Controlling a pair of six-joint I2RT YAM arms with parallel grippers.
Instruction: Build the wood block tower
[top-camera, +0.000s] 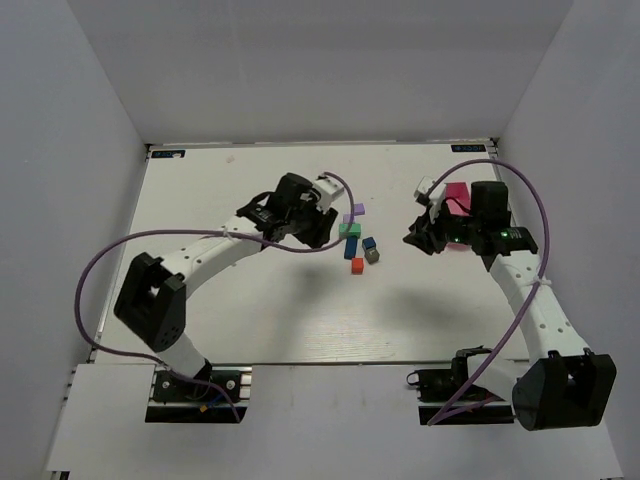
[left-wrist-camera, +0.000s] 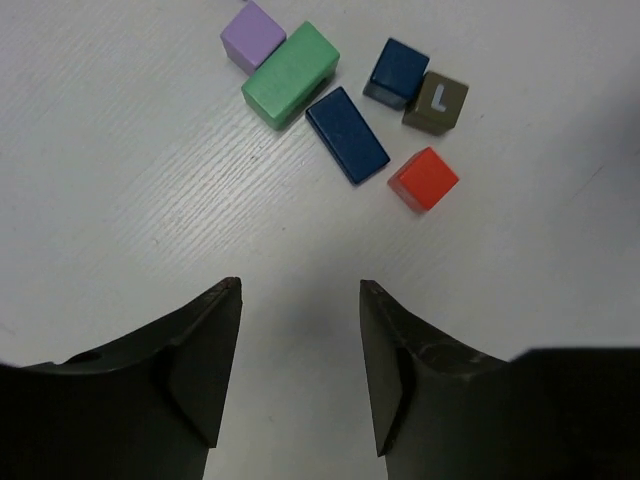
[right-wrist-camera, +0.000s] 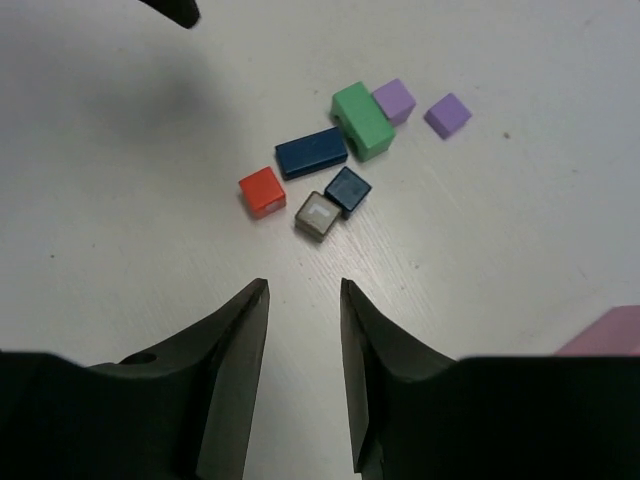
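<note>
Right now, at the bottom of the left wrist view, your left gripper (left-wrist-camera: 300, 370) hangs over the table (left-wrist-camera: 110, 220) with its fingers spread wide and nothing between them. The right gripper (right-wrist-camera: 303, 370), at the bottom of its own view, is parted more narrowly and also holds nothing. Above the left fingers, in the upper middle of that frame, the wood blocks (left-wrist-camera: 335, 120) lie in a loose cluster, each flat on the table. Nearest is the red cube (left-wrist-camera: 424, 178). Past it lies the blue brick (left-wrist-camera: 350, 140), then the grey cube (left-wrist-camera: 436, 103) touching the blue cube (left-wrist-camera: 398, 70). Farther up, the green brick (left-wrist-camera: 291, 75) touches a lilac cube (left-wrist-camera: 253, 35) at the top edge. In the overhead view, a pink box (top-camera: 457, 198) sits at centre right, partly hidden by the right arm.
</note>
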